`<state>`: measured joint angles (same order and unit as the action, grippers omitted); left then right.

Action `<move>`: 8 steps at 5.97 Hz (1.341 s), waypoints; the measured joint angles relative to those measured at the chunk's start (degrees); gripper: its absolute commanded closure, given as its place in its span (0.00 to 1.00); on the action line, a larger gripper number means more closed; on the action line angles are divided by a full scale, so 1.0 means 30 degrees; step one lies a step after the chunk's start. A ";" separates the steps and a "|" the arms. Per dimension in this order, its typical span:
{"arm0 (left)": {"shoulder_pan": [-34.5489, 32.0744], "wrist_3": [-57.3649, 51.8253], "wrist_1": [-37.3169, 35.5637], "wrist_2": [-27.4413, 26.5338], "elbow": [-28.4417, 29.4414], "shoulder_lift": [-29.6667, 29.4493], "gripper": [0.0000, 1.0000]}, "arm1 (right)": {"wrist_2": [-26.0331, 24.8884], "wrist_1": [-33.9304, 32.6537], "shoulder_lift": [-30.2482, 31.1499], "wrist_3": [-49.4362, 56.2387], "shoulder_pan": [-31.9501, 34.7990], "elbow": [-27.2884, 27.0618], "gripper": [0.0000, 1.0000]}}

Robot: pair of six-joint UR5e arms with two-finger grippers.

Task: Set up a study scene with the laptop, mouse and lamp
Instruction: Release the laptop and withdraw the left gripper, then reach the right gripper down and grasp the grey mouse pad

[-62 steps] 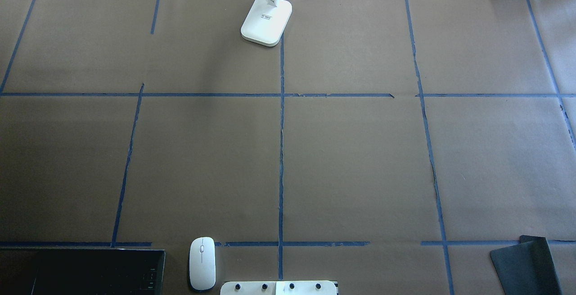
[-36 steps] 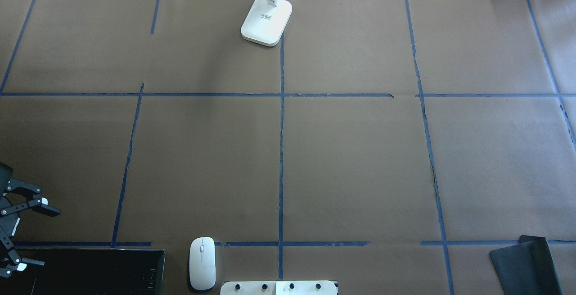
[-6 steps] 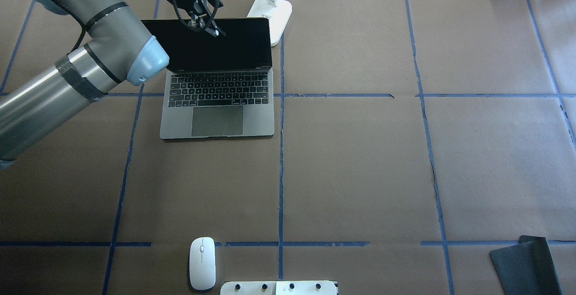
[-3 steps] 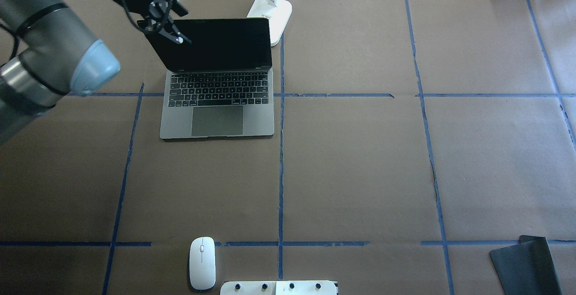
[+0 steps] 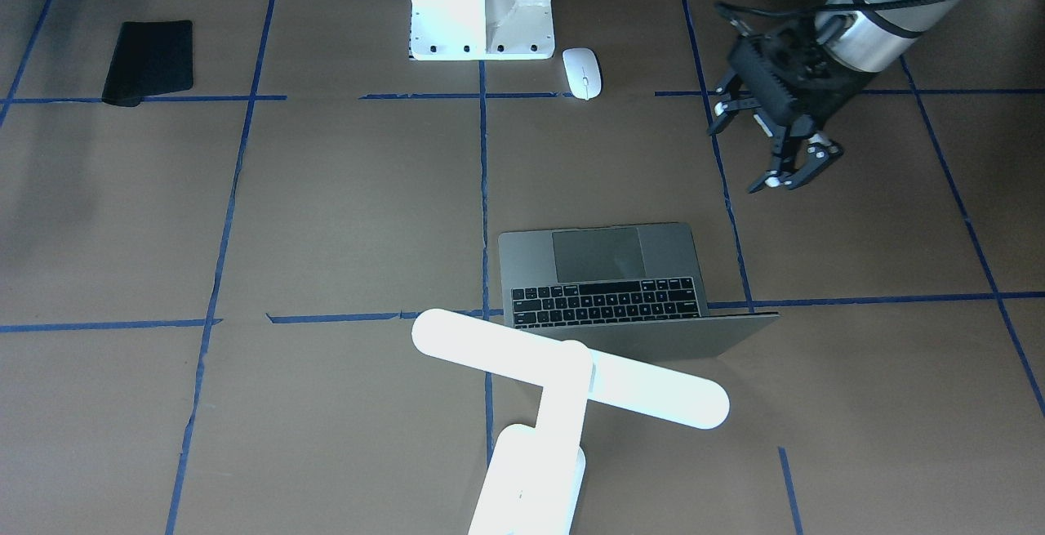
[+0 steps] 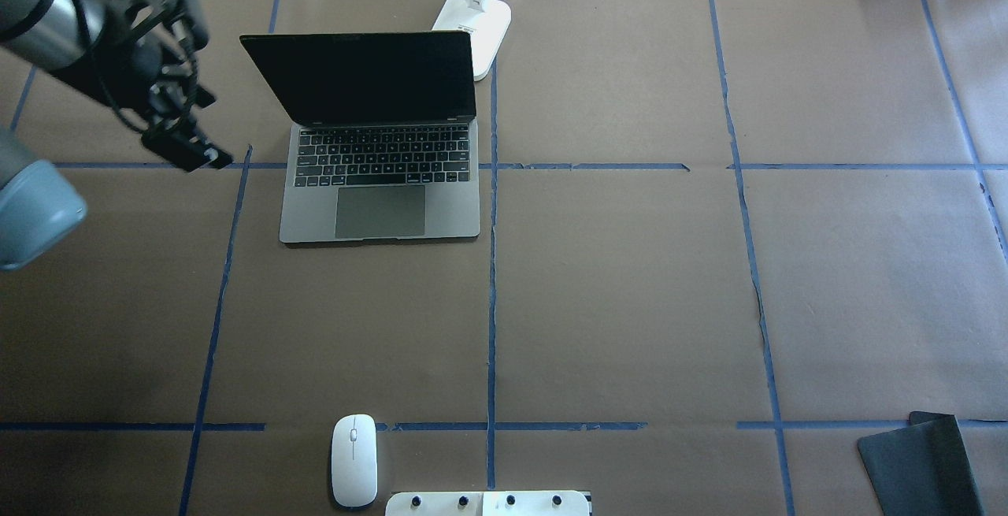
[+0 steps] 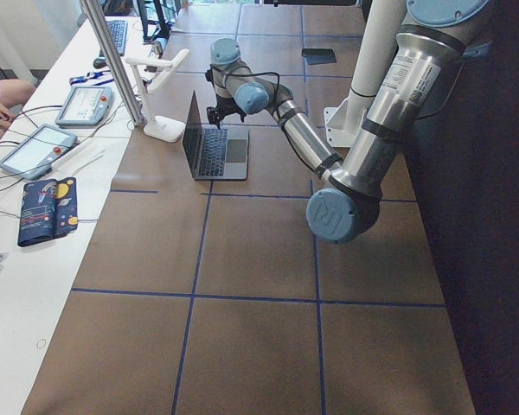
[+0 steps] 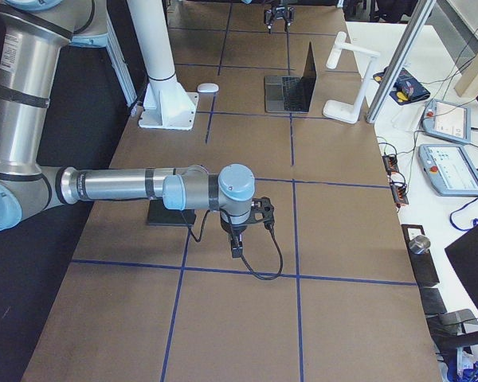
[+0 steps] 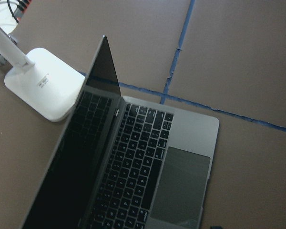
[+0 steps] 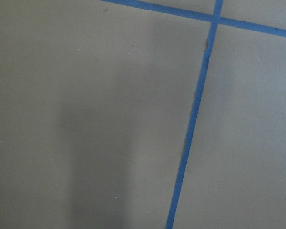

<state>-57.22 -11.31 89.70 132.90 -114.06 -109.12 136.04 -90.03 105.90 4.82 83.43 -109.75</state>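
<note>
The laptop (image 6: 379, 185) stands open on the brown table, screen upright, just in front of the lamp; it also shows in the front view (image 5: 604, 274) and the left wrist view (image 9: 138, 157). The white lamp (image 5: 563, 372) stands behind the laptop's right corner, its base (image 6: 471, 27) near the far edge. The white mouse (image 6: 353, 459) lies near the pedestal at the near edge. My left gripper (image 6: 189, 102) hangs open and empty left of the laptop, clear of it (image 5: 767, 147). My right gripper (image 8: 237, 239) shows only in the right side view; it is empty, but I cannot tell whether it is open or closed.
A flat black mat (image 6: 921, 461) lies at the near right corner. The white pedestal (image 5: 482, 4) with bolt holes stands at the robot's side, the mouse beside it. Blue tape lines mark a grid on the table. Operator tablets (image 8: 446, 147) lie beyond the far edge.
My left gripper has left the top of the laptop's screen and moved left and back toward the robot. The laptop, which the arm brought from the near left corner, stays open.
</note>
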 measured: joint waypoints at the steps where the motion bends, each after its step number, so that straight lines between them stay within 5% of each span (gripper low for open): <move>1: -0.0317 0.0393 -0.0636 -0.0017 -0.0286 0.1660 0.00 | 0.0288 0.0385 -0.0041 -0.0060 -0.0406 -0.0057 0.00; 3: -0.1732 0.1871 -0.2843 -0.0014 -0.0361 0.4469 0.00 | 0.0782 0.2051 0.0114 -0.2503 -0.1802 -0.0371 0.00; 6: -0.4215 0.3965 -0.3178 0.0091 -0.0359 0.7602 0.00 | 0.0086 1.1922 0.3320 -1.2319 -0.6354 -0.0501 0.00; 8: -0.4462 0.4400 -0.3153 0.0121 -0.0439 0.7837 0.00 | -0.2605 1.8664 0.5520 -1.7946 -1.0256 0.0336 0.00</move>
<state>-70.61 1.89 80.24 133.26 -115.37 -85.61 128.22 -34.04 122.46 -49.01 52.67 -108.74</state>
